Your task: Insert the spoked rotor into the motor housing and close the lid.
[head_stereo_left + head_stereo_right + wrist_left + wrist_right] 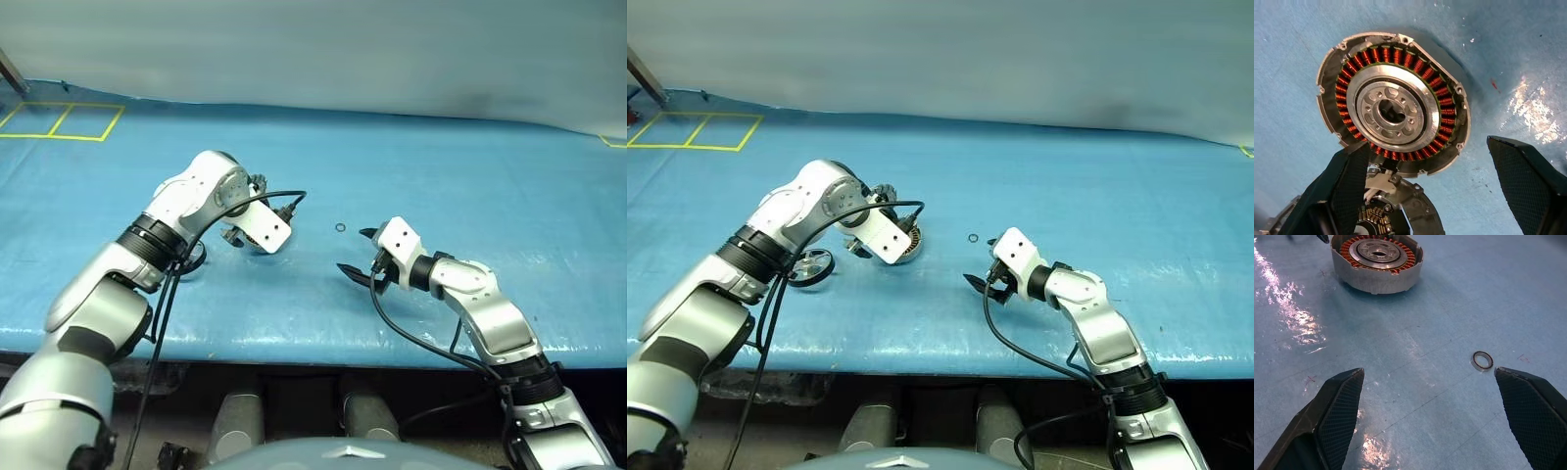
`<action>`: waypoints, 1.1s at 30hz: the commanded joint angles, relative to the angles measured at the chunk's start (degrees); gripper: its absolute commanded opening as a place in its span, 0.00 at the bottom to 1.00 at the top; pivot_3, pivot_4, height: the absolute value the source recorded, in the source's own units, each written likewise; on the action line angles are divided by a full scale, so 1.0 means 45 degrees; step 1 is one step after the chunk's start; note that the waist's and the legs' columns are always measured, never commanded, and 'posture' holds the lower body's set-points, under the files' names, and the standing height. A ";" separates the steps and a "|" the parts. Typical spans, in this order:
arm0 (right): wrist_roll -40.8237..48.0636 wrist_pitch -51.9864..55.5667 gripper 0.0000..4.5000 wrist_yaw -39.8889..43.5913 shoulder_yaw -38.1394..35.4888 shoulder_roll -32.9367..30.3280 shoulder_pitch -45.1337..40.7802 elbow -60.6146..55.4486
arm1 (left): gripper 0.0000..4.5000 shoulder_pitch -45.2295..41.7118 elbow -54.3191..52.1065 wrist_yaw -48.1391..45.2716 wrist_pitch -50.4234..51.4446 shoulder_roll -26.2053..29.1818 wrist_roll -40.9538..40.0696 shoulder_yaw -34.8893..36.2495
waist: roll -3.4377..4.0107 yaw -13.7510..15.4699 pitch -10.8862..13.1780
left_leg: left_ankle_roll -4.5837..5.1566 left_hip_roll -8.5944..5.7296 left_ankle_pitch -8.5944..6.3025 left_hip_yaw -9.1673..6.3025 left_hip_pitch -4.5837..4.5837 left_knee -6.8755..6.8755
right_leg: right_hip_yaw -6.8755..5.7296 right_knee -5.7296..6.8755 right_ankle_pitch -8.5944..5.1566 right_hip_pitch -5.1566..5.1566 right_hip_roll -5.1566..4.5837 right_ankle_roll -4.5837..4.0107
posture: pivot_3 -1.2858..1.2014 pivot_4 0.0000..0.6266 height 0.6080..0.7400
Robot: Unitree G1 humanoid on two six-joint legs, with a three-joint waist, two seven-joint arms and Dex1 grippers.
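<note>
- The shallow round silver motor housing [1393, 103], with its copper-coloured winding ring around a central silver bearing, is lying open side up on the blue table cover [441, 176].
- The left gripper [1430, 181] is hanging directly above the housing, pointing steeply down, its two black fingers spread wide and gripping nothing.
- The round grey metal lid [1400, 215], joined at the housing's rim, is lying swung open beside it with its dark toothed face showing.
- The thin dark spoked rotor [810, 266], wheel-like, is resting on the cover just beside the left forearm, not yet in the housing.
- The right gripper [1427, 416] is hovering low with fingers fully apart and empty, near a tiny plain thin ring [1482, 361].
- Judging by this, insertion is not yet begun; the next move is calling for picking up the rotor and centring it over the bearing.
</note>
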 commanded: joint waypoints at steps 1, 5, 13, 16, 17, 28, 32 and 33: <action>-0.0021 -0.0287 1.00 -0.0098 -0.0153 -0.0003 -0.0068 -0.0453 | 0.92 -0.0361 0.0043 -0.0078 -0.0214 -0.0013 0.0068 -0.0070 | 0.0000 -0.0011 0.0000 | 0.0000 0.0000 0.0000 -0.0001 0.0000 0.0000 | 0.0000 0.0001 0.0001 0.0000 0.0000 -0.0002 | 0.52 0.24 1.00; -0.0044 -0.0316 1.00 -0.0139 -0.0211 -0.0047 0.0010 -0.0461 | 0.92 -0.0396 0.0063 -0.0190 -0.0338 0.0115 0.0080 -0.0086 | 0.0000 -0.0002 0.0000 | 0.0000 0.0000 0.0000 -0.0001 0.0000 0.0001 | 0.0000 0.0002 0.0001 0.0000 -0.0001 -0.0001 | 0.52 0.24 1.00; -0.0118 -0.0396 1.00 -0.0298 -0.0173 0.0070 -0.0079 -0.0370 | 0.92 -0.0336 0.0214 -0.0254 -0.0447 0.0161 0.0158 -0.0151 | 0.0000 0.0001 0.0000 | 0.0000 0.0000 0.0000 -0.0001 0.0000 0.0002 | 0.0000 0.0002 0.0000 0.0000 -0.0001 -0.0001 | 0.52 0.24 1.00; -0.0142 -0.0436 1.00 -0.0333 -0.0195 0.0117 -0.0092 -0.0356 | 0.92 -0.0218 0.0198 -0.0295 -0.0432 0.0102 0.0117 -0.0211 | 0.0000 0.0002 0.0000 | 0.0000 0.0000 0.0000 -0.0001 -0.0001 0.0002 | 0.0001 0.0002 0.0000 0.0000 -0.0001 -0.0001 | 0.52 0.24 1.00; -0.0151 -0.0448 1.00 -0.0349 -0.0200 0.0129 -0.0096 -0.0349 | 0.92 -0.0206 0.0215 -0.0306 -0.0446 0.0101 0.0118 -0.0238 | 0.0000 0.0003 0.0000 | 0.0000 0.0000 0.0000 -0.0001 -0.0001 0.0002 | 0.0000 0.0002 0.0000 0.0000 -0.0001 -0.0002 | 0.52 0.24 1.00; -0.0179 -0.0521 1.00 -0.0551 -0.0243 0.0261 -0.0063 -0.0345 | 0.92 -0.0126 0.0614 -0.0322 -0.0590 -0.0044 0.0141 -0.0420 | 0.0000 0.0000 0.0000 | 0.0000 0.0000 0.0000 -0.0001 0.0000 0.0002 | 0.0000 0.0004 0.0001 0.0000 0.0000 -0.0002 | 0.52 0.24 1.00; -0.0193 -0.0548 1.00 -0.0631 -0.0271 0.0290 -0.0041 -0.0385 | 0.92 -0.0106 0.0825 -0.0291 -0.0665 -0.0144 0.0118 -0.0514 | 0.0000 -0.0001 0.0000 | 0.0000 0.0000 0.0000 -0.0002 0.0000 0.0002 | 0.0000 0.0004 0.0001 0.0000 0.0000 -0.0002 | 0.52 0.24 1.00; -0.0194 -0.0554 1.00 -0.0646 -0.0289 0.0295 -0.0035 -0.0396 | 0.88 -0.0094 0.0890 -0.0275 -0.0670 -0.0196 0.0114 -0.0533 | 0.0000 -0.0001 0.0000 | 0.0000 0.0000 0.0000 -0.0002 0.0000 0.0003 | 0.0000 0.0004 0.0001 0.0000 -0.0001 -0.0002 | 0.52 0.24 1.00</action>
